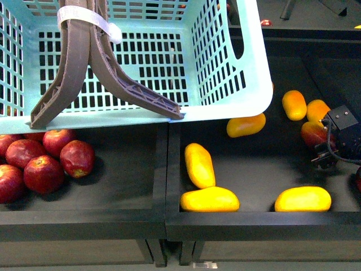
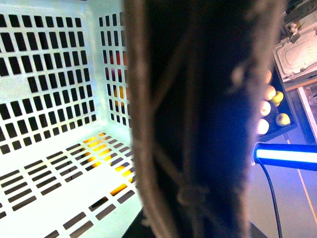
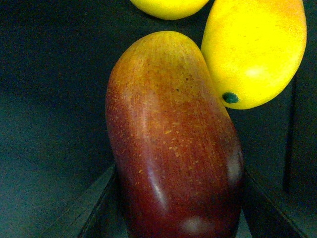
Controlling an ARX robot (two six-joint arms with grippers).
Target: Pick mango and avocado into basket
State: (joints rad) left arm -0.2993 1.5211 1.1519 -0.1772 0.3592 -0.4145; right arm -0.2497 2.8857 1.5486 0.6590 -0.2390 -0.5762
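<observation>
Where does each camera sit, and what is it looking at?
Front view: on the robot's body, looking down on the basket, apples and yellow mangoes; the right end effector shows at the right edge.
Left wrist view: on the left arm, looking into the basket past its dark handle; a robot part with a lit blue strip shows at the right edge.
Right wrist view: on the right arm, close on the red mango, with dark fingers either side.
Shared: the front and right wrist views both see the red mango.
</observation>
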